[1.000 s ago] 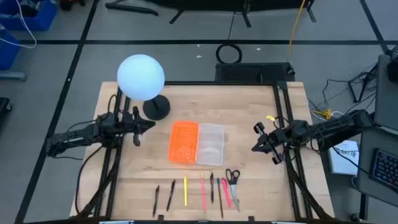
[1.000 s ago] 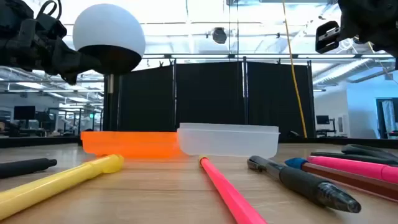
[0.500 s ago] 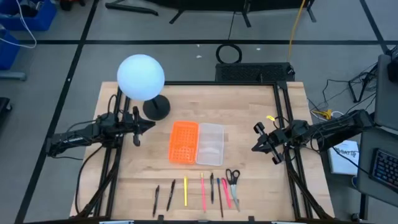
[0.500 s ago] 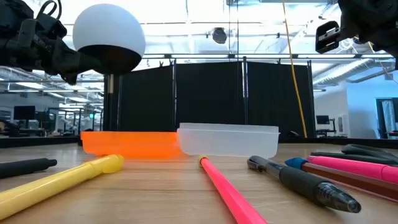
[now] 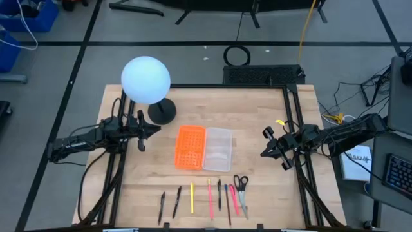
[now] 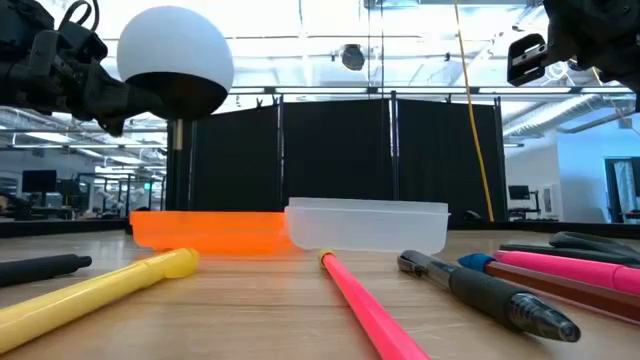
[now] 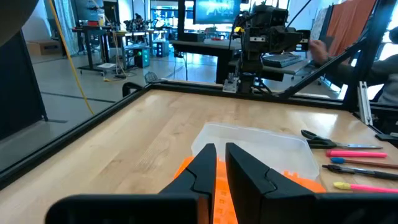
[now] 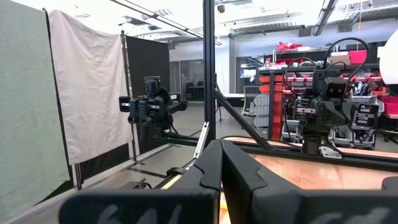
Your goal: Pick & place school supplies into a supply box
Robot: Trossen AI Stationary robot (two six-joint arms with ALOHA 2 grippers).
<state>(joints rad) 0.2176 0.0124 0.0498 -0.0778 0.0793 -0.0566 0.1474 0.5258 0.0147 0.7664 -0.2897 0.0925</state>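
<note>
The school supplies lie in a row near the table's front edge: black pens, a yellow one, pink ones and black-handled scissors. Behind them the supply box rests flat and open, with an orange half and a clear half. My left gripper hovers left of the box, its fingers a narrow gap apart with nothing between them. My right gripper hovers right of the box, shut and empty. In the low view the yellow pen and a pink pen lie in front of the box.
A white globe lamp on a dark round base stands at the back left, close to my left gripper. Bare wood lies between the box and the row of pens. Black frame rails run along the table's sides.
</note>
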